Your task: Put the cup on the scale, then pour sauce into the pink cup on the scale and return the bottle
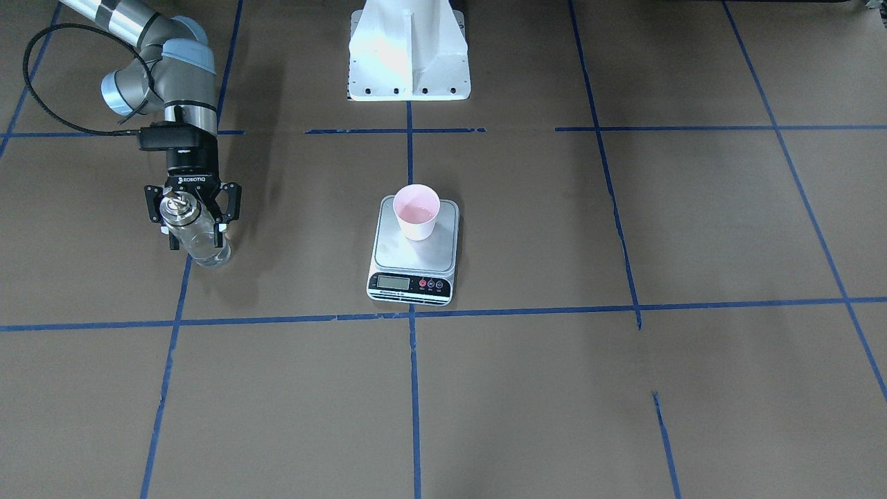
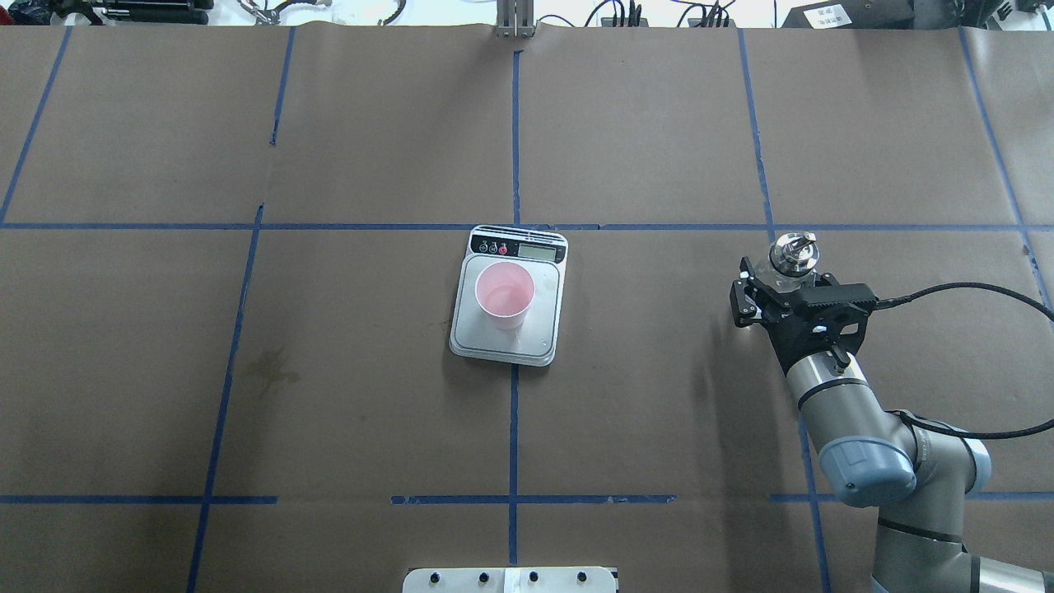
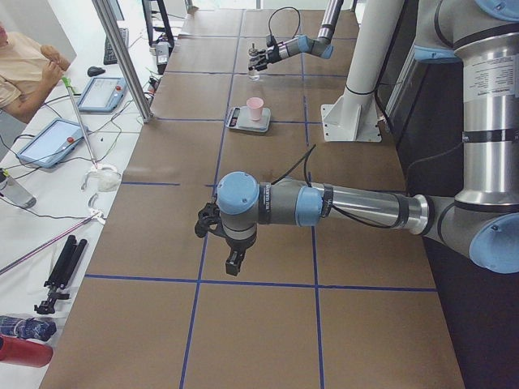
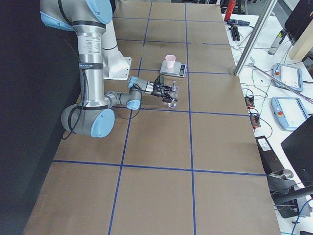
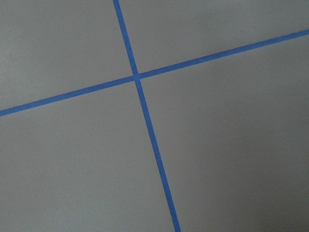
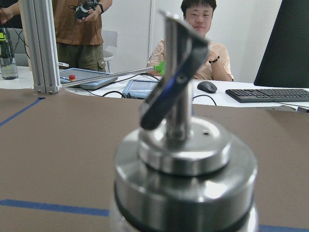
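The pale pink cup (image 1: 416, 211) stands upright on the silver scale (image 1: 443, 260) at the table's middle, and also shows in the overhead view (image 2: 504, 295). A faint liquid surface shows inside it. My right gripper (image 1: 196, 234) is shut on the clear glass bottle (image 1: 206, 251), which stands upright on the brown paper well to the side of the scale. Its silver pourer cap (image 2: 792, 251) sticks up above the fingers and fills the right wrist view (image 6: 186, 159). My left gripper (image 3: 231, 258) hangs over bare paper far from the scale; it is open.
The white robot base (image 1: 409, 52) stands behind the scale. Blue tape lines (image 5: 137, 79) cross the brown paper. Two people (image 6: 198, 19) and a side table with tablets (image 3: 101, 93) are beyond the far table edge.
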Controlling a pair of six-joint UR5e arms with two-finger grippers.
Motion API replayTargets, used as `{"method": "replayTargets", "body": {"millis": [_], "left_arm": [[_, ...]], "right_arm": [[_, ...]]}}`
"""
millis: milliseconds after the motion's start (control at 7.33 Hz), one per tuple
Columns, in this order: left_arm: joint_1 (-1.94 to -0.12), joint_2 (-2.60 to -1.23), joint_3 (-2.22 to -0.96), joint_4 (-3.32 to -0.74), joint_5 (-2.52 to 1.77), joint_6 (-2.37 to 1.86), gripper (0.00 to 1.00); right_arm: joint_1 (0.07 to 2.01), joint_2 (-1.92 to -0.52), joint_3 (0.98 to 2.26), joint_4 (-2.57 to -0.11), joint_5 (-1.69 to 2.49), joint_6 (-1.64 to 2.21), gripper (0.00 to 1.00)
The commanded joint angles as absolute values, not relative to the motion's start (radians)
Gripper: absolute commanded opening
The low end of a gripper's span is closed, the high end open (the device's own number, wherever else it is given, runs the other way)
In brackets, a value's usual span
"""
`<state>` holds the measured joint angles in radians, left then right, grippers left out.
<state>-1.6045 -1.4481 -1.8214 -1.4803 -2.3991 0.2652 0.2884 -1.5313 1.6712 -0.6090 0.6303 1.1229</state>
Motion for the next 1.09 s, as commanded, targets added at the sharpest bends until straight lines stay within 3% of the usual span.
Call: {"method": "replayTargets", "body": {"millis": [0, 545, 682, 818, 955], "left_arm": [[-1.605, -1.448, -1.819, -1.48, -2.399, 0.265, 1.0], [-1.605, -1.448, -1.821, -1.48, -2.399, 0.265, 1.0], [-1.605, -1.448, -1.821, -1.48, -2.399, 0.265, 1.0], [-1.605, -1.448, -1.821, -1.48, -2.399, 0.265, 1.0], [-1.605, -1.448, -1.821, -1.48, -2.399, 0.265, 1.0]], "right_arm": [[0.288, -1.532, 1.671, -0.609, 0.63, 1.124, 0.0], [0.288, -1.532, 1.671, -0.607, 0.64, 1.129, 0.17], [0.288, -1.534, 1.667, -0.607, 0.64, 1.135, 0.67], [0.288, -1.535, 1.667, -0.607, 0.64, 1.135, 0.7], [0.288, -1.536, 1.67, -0.607, 0.64, 1.135, 0.99]]}}
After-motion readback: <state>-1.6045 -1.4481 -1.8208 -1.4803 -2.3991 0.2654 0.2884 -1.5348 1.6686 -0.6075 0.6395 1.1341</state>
